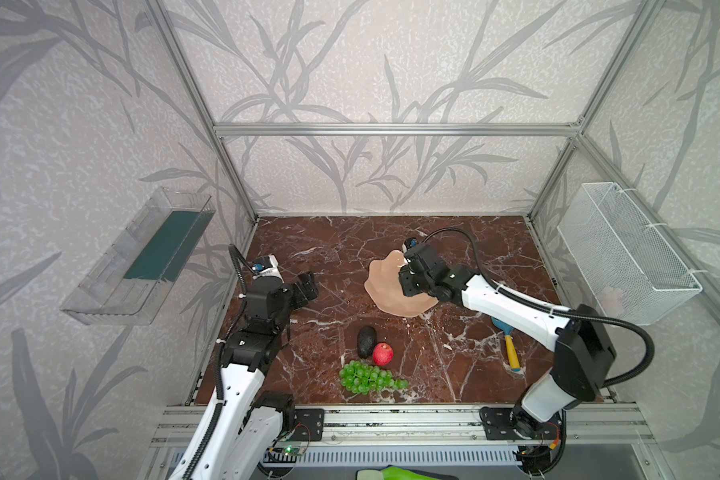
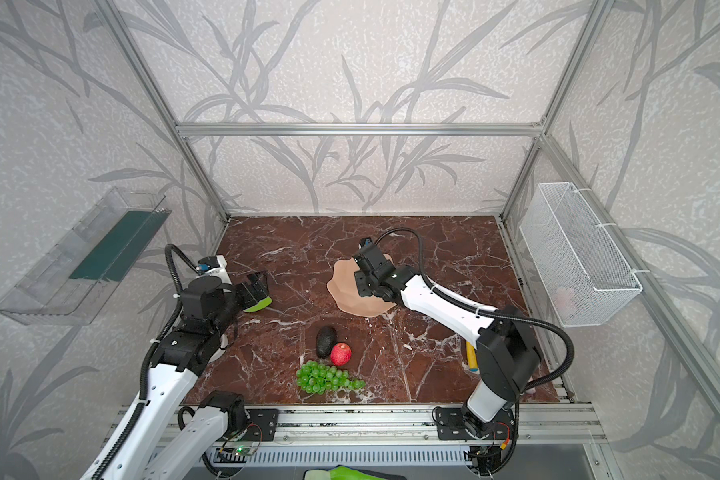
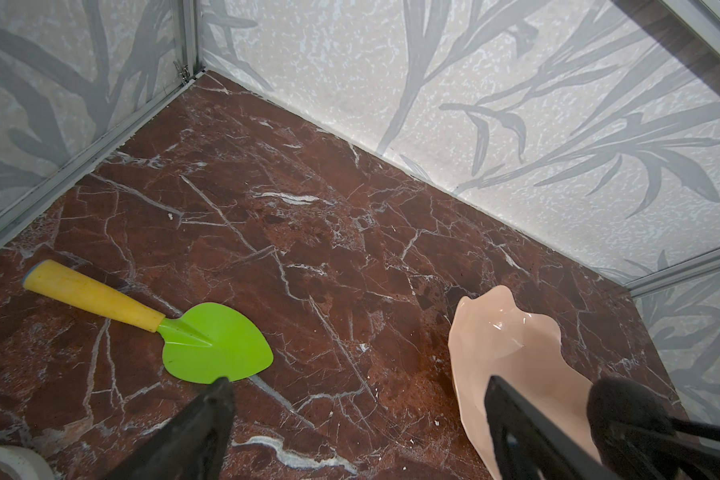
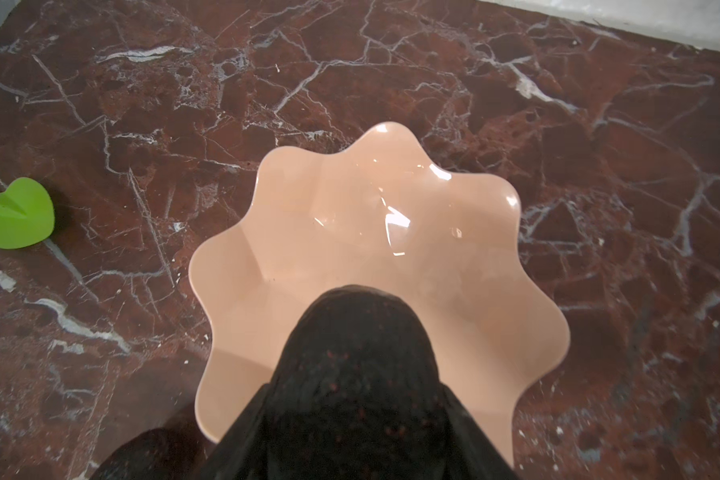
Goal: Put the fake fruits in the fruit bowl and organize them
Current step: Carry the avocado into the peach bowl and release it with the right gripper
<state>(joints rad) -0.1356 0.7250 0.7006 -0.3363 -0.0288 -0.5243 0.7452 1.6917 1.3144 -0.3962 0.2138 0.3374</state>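
**Item 1, right pincer**: clenched on held avocado, dark and pebbled. Long axis roughly in line with the fingers, tip pointing toward the fruit bowl. Poised over the bowl's interior; contact with the glossy floor impossible to tell. Bowl otherwise bare. Coming move, as judged: lowering and letting go, little sideways travel needed, some risk of rolling on the slick curved wall.

**Item 2, left pincer**: released, spread wide, nothing between the fingers. Parked well left of the bowl, near the green shovel, not a fruit.

**Items 3 to 5**, loose on the tabletop, in front of the bowl:
- second avocado, long axis running front to back
- apple, just beside it
- grapes, nearest the front edge, lying crosswise

All 3 about midway between the 2 arms.

**Surface:** red-brown, white-veined, marble-look.

**Room:** leaf-patterned walls, aluminium frame, clear tray left, wire basket right.
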